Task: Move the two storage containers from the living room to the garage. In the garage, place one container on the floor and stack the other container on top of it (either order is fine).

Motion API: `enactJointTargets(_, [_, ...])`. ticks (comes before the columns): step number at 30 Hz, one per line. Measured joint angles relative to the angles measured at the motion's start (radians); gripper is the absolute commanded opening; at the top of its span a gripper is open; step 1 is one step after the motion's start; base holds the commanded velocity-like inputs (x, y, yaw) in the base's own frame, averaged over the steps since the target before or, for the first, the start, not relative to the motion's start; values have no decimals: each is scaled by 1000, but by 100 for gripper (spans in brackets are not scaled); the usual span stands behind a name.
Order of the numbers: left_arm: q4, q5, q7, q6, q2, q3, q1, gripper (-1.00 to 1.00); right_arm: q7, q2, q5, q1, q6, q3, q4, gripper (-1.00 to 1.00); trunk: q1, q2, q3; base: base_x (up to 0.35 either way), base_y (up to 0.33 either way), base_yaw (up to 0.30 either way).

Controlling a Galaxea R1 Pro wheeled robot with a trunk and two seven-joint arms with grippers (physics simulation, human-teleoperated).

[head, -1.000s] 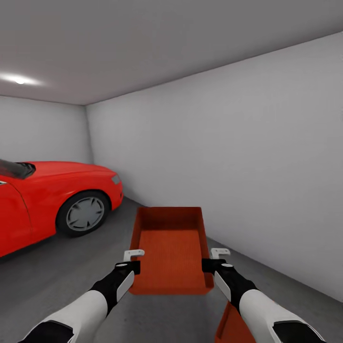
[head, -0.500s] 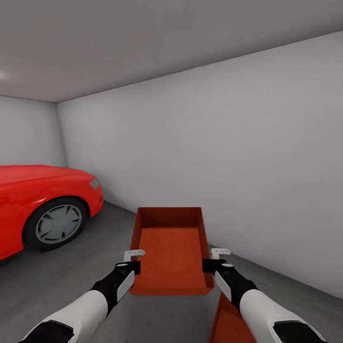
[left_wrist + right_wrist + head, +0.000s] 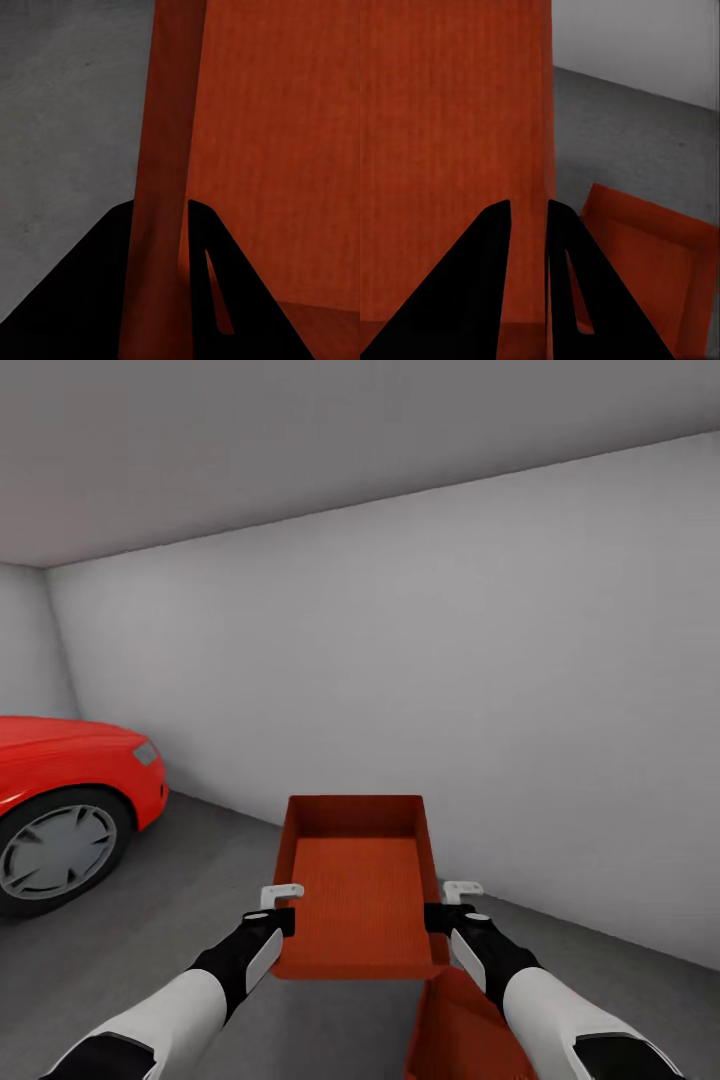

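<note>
Grey concrete floor (image 3: 150,930) and plain white-grey walls (image 3: 480,690) surrounded you in the garage. Your left gripper (image 3: 161,214) had its two dark fingers (image 3: 97,285) clamped on the left side wall of the carried container (image 3: 358,885), one finger outside and one inside, with the red-orange wall running up between them in the left wrist view. Your right gripper (image 3: 529,214) pinched the opposite side wall the same way, the thin wall edge sitting in the narrow slot between its fingers (image 3: 472,292). Between both arms you held that open, lidless bin up in front of you, level and clear of the floor, its long axis pointing away toward the wall. Below and just to the right of it, the second container (image 3: 455,1030) lay on the concrete beside your right forearm, partly hidden by the arm; the right wrist view showed its rim and inside. Off to the left, well apart from the bins, stood the red car (image 3: 60,800), its front wheel and nose in view.
</note>
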Motion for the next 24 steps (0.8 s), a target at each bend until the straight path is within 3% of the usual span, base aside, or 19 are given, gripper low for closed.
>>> enactJointTargets(10, [0,0,-1,1,1,-1,0,-100,-2,1,-2,0,0,2,0,-100,0,0,-2,0,0,-273])
enactJointTargets(24, [0,3,0,-1,1,-3,0,-100,-2,1,-2,0,-2,2,0,-100,0,0,-19,0,0,-179])
